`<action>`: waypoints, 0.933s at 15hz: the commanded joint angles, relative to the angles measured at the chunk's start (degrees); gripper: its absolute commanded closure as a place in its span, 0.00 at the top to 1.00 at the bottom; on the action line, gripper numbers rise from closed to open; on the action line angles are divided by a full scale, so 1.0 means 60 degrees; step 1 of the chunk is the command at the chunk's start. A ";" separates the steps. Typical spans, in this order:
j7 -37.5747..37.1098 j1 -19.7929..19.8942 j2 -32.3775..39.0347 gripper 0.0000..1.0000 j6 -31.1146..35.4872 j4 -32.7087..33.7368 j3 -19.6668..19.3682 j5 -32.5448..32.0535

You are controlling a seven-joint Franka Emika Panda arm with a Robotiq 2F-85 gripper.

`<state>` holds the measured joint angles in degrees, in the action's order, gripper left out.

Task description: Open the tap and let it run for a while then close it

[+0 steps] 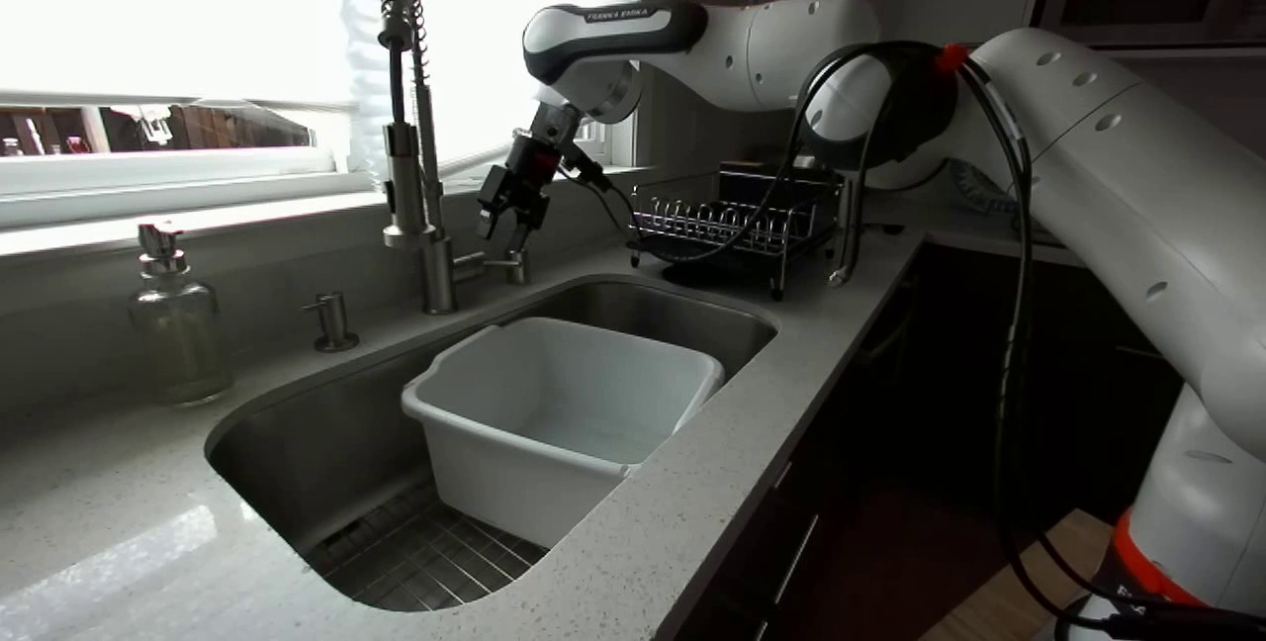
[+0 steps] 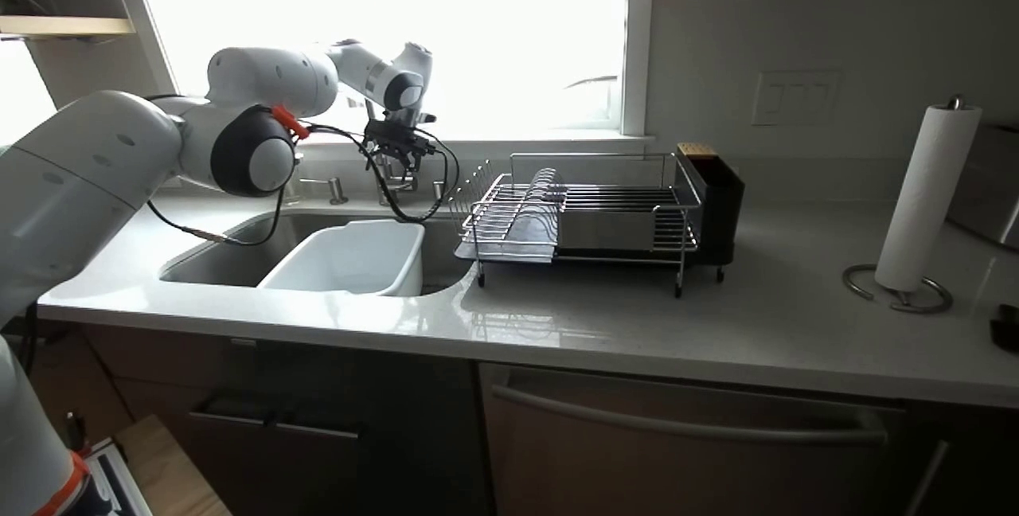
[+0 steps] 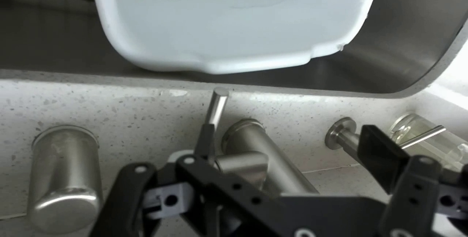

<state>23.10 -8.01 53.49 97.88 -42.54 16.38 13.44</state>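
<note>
Fingers: released, spread wide apart. Wrist view: one finger overlaps the lever of the tap; whether it touches, cannot tell. Gripper hangs tilted, tips down, above the counter on the window side of the sink. Arm reaches there from the room side of the sink.

Tap: upright on the counter at the sink's window-side edge, coiled neck standing tall, lever slanting toward the sink. Metal cap: same edge, nearer the sink's rack end. Soap pump: same edge, nearer the sink's other end. Soap bottle: clear, pale liquid inside, near the sink's corner at that other end.

White tub: inside the sink, toward its rack end; wire grid visible on the sink floor.

Dish rack: on the counter, just beside the sink. Paper towel roll: upright, well apart from the sink.
</note>
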 commanded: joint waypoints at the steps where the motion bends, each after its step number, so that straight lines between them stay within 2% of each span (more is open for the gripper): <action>1: -0.1282 -0.0265 -0.1190 1.00 -0.0853 -0.0832 -0.0604 -0.0755; 7: -0.2124 -0.0550 -0.3152 1.00 -0.2057 -0.2110 -0.1250 -0.2336; 14: -0.1534 -0.0298 -0.5662 1.00 -0.1558 -0.4815 -0.0936 -0.1992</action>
<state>12.84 -10.68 27.55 86.16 -60.10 10.45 0.92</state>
